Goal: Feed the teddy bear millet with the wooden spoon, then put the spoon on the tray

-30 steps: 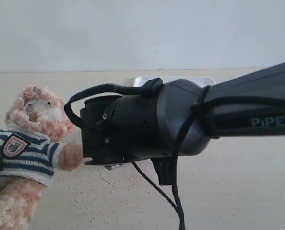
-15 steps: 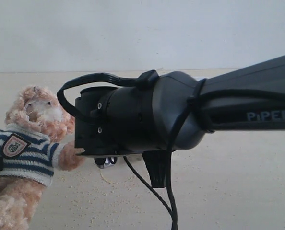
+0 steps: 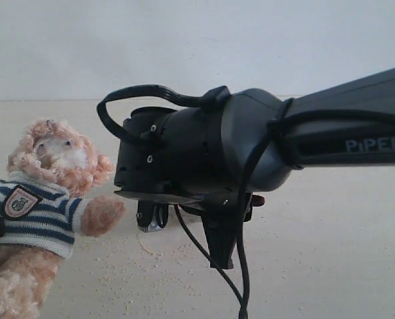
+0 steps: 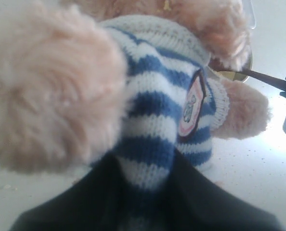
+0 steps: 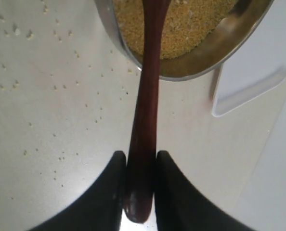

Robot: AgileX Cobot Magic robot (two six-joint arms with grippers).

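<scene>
The teddy bear [image 3: 44, 193] sits at the left in the exterior view, in its navy-and-white striped shirt [image 4: 152, 106]. My left gripper [image 4: 145, 166] is shut on a fold of that shirt at the bear's body. My right gripper [image 5: 140, 161] is shut on the end of the wooden spoon [image 5: 148, 72]. The handle runs out over the rim of the steel bowl [image 5: 215, 53], above the millet [image 5: 191, 29]. The spoon's oval end is out of view. A corner of the white tray [image 5: 249, 91] lies beside the bowl. In the exterior view the right arm [image 3: 204, 159] hides spoon, bowl and tray.
Loose millet grains [image 5: 61, 86] are scattered over the pale table, also in front of the bear [image 3: 151, 266]. A black cable [image 3: 241, 266] hangs from the right arm's wrist. The spoon handle [image 4: 266, 78] shows next to the bear's paw [image 4: 244, 113].
The right arm's wrist swung left toward the bear, then drew back right and slightly up. The bear's paw is uncovered now. The bear and left gripper have not moved.
</scene>
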